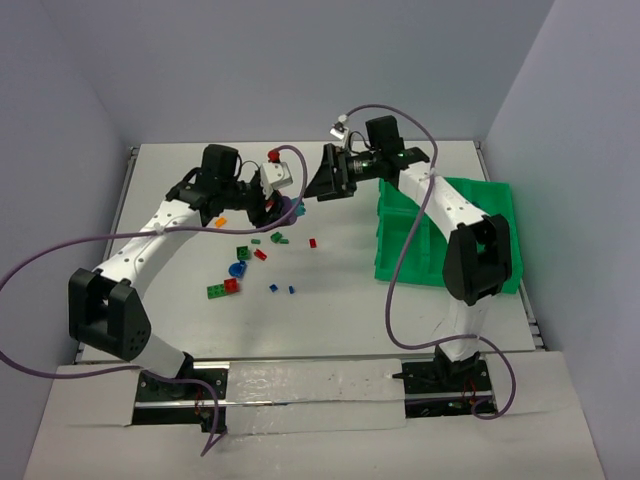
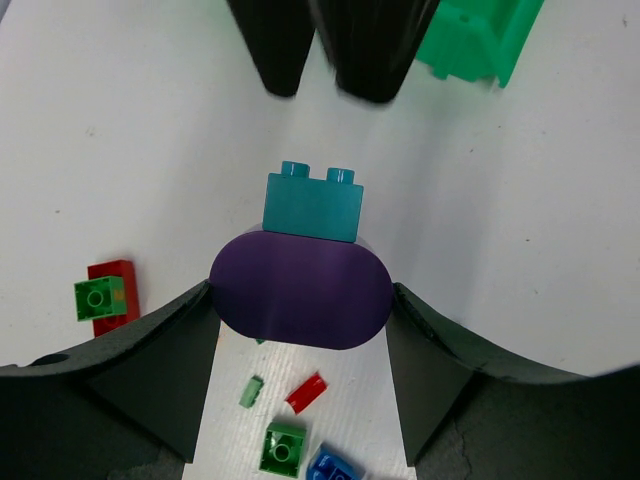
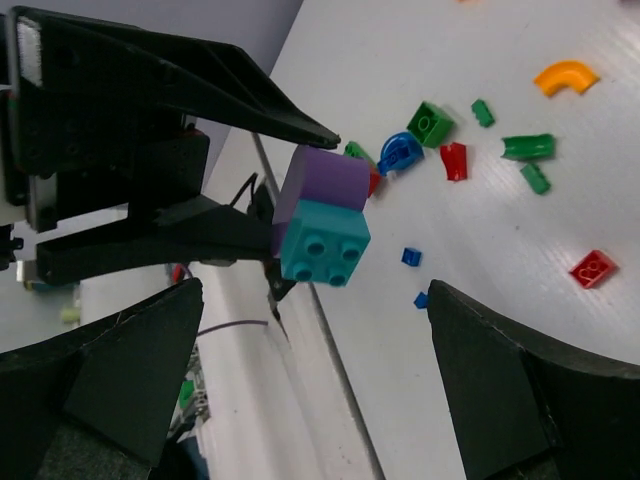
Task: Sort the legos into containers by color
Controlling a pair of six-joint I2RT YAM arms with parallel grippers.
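My left gripper (image 2: 302, 294) is shut on a purple rounded lego (image 2: 300, 290), and a teal lego (image 2: 312, 205) is stuck to its far side. The pair hangs above the table (image 1: 293, 208), just beyond the loose pile. My right gripper (image 3: 315, 300) stands open and faces the teal lego (image 3: 325, 243) head-on, a short way off, with nothing between its fingers (image 2: 375, 50). Loose legos lie below: a green-and-red pair (image 1: 222, 288), a blue one (image 1: 237, 269), an orange one (image 1: 220, 222) and a red one (image 1: 312, 242). The green tray of containers (image 1: 500, 215) sits at the right, under the right arm.
More small legos are scattered under the left gripper: green (image 2: 282, 448), red (image 2: 306, 392) and blue (image 2: 330, 468). An orange curved piece (image 3: 565, 75) and a red brick (image 3: 592, 268) lie further out. Walls enclose the table's back and sides.
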